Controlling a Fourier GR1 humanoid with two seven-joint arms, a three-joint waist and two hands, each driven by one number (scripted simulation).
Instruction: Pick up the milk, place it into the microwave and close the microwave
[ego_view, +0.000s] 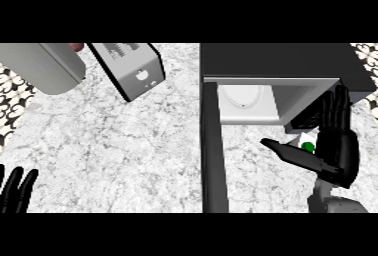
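The microwave (284, 60) stands at the back right, its white cavity (251, 102) showing a round plate inside. Its dark door (212, 150) is swung open and reaches toward the counter's front edge. In front of the opening, only a white corner and green cap of the milk (306, 144) show. They lie between the thumb and the straight, raised fingers of my right hand (338, 145), which hides the rest. My left hand (16, 190) rests open at the lower left edge, fingers up, far from the milk.
A grey rounded appliance (48, 67) sits at the back left. Beside it leans a tilted grey box with a dark side (133, 70). The marble counter (118, 150) spreads between my left hand and the open door.
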